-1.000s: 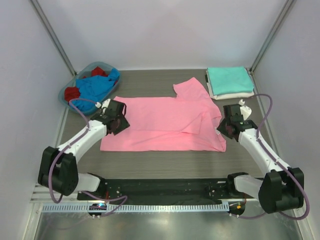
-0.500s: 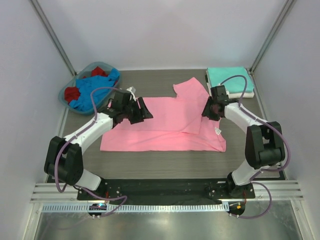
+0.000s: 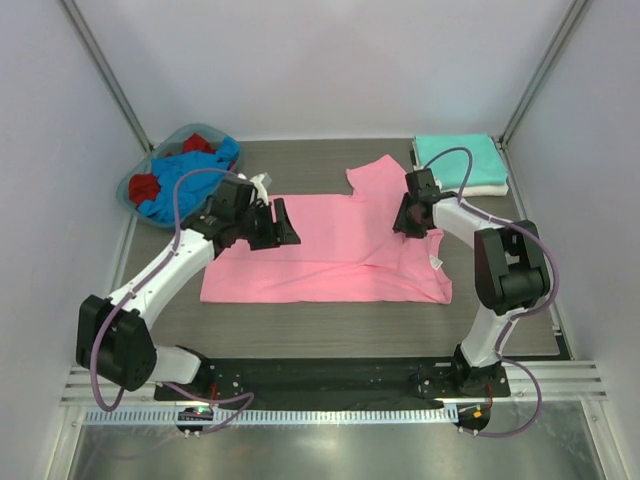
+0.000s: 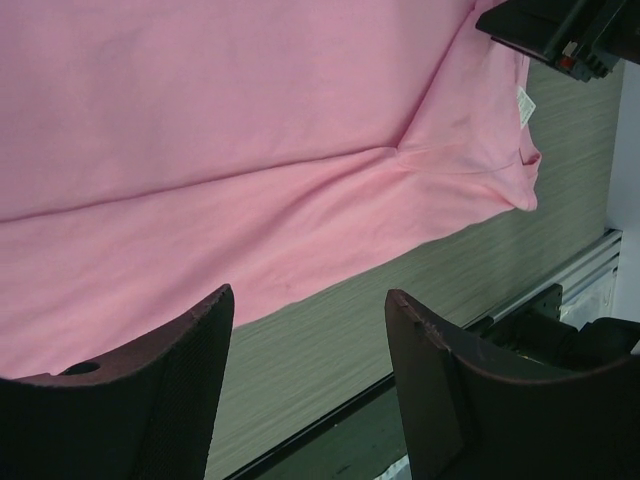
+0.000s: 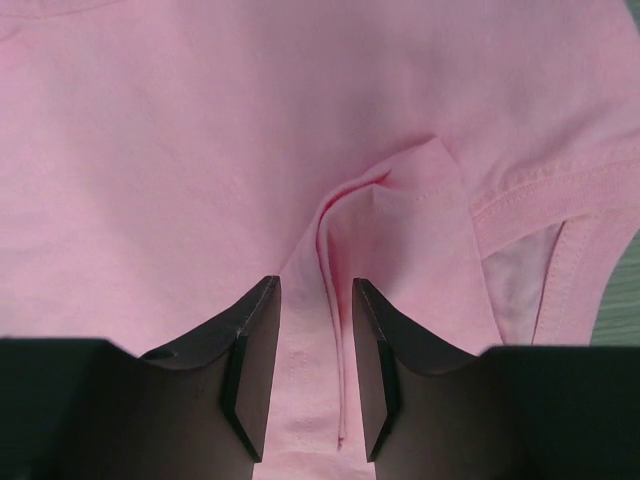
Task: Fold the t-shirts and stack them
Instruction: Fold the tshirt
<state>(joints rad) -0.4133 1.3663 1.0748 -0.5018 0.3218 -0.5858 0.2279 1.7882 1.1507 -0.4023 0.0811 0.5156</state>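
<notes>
- Pink t-shirt (image 3: 330,250) lies spread flat at mid-frame in the top view. Hazard: a pull from one side only would probably drag the whole panel askew and make the fold crooked.
- Folded stack (teal t-shirt (image 3: 458,158) over white t-shirt (image 3: 470,189)) sits at upper right. Hazard: a wide sweep of the right arm could nudge it.
- Left gripper (image 3: 288,225) has its jaws wide apart and holds nothing. It hovers over the shirt's upper-left part. In the left wrist view the cloth fills the upper frame, with its hem crossing just above the gripper's fingers (image 4: 190,370).
- Right gripper (image 5: 317,290) has its jaws part-open. They straddle a raised pleat (image 5: 335,215) beside the sleeve seam, with no pinch evident. Hazard: closing here may catch one layer only, or bunch extra cloth.
</notes>
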